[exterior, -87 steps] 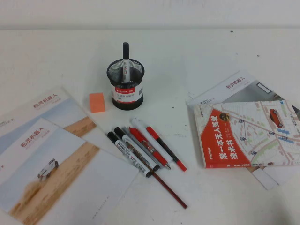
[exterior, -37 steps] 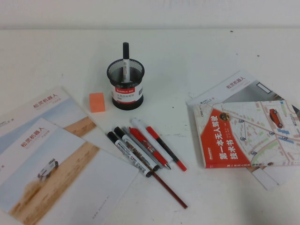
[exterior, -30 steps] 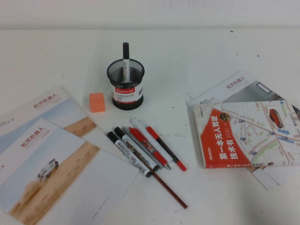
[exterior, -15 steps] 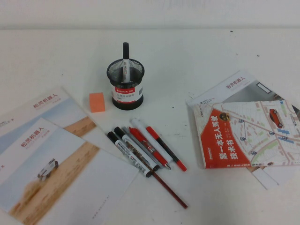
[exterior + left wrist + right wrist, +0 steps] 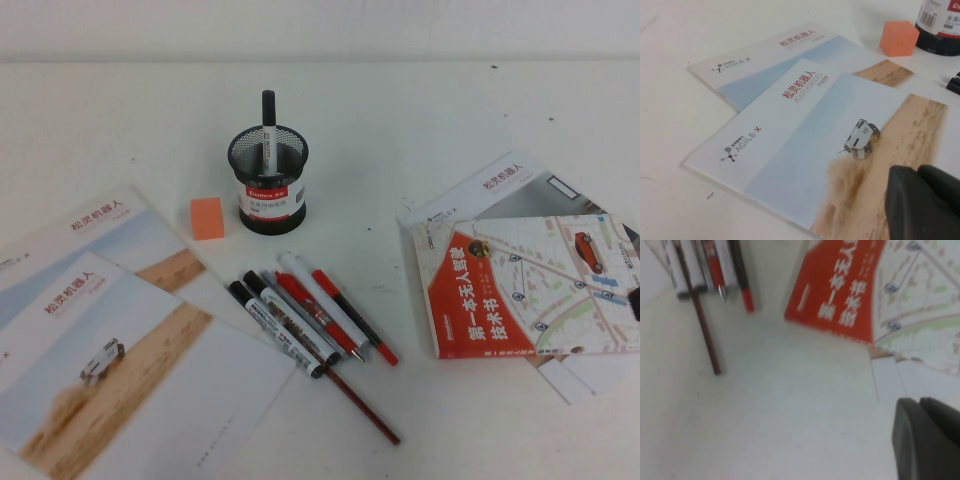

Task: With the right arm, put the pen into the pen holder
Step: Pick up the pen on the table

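Left hand [image 5: 922, 202] hovers low and right hand [image 5: 927, 437] higher, seemingly closed

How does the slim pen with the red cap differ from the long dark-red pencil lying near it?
The slim pen has a red cap, black barrel and red tip; the dark-red pencil is one colour throughout. The pencil is longer and thinner than the pen, and reaches nearer the robot's side. Both lie flat on the table, slanting the same way. Each end effector, left and right, shows at its wrist view's edge.
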`<state>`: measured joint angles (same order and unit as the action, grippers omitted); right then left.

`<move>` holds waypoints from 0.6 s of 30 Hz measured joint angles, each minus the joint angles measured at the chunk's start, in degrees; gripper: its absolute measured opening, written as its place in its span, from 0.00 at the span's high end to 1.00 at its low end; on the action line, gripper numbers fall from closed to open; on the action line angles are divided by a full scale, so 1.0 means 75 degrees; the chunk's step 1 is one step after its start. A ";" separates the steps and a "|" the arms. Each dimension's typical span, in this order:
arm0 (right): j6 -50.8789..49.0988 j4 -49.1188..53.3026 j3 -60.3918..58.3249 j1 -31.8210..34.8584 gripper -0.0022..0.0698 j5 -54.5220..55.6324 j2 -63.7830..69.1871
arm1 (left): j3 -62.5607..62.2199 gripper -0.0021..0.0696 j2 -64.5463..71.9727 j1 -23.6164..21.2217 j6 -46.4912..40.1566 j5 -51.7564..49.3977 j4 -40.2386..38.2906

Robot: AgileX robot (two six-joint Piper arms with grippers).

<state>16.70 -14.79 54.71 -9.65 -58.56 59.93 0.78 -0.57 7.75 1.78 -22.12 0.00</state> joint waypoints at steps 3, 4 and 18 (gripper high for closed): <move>-0.0541 0.0674 0.0517 -0.0674 1.00 -0.0152 0.1124 | 0.0000 0.97 0.0000 0.0000 0.0000 0.0000 0.0000; -0.0684 0.0825 0.0696 -0.0821 1.00 -0.0243 0.1448 | 0.0000 0.97 0.0000 0.0000 0.0000 0.0000 0.0000; -0.0833 0.1445 0.4648 -0.2338 0.76 -0.1480 0.6238 | 0.0000 0.97 0.0000 0.0000 0.0000 0.0000 0.0000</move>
<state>10.45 -3.95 89.57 -27.18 -69.66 106.71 0.78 -0.57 7.75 1.78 -22.12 0.00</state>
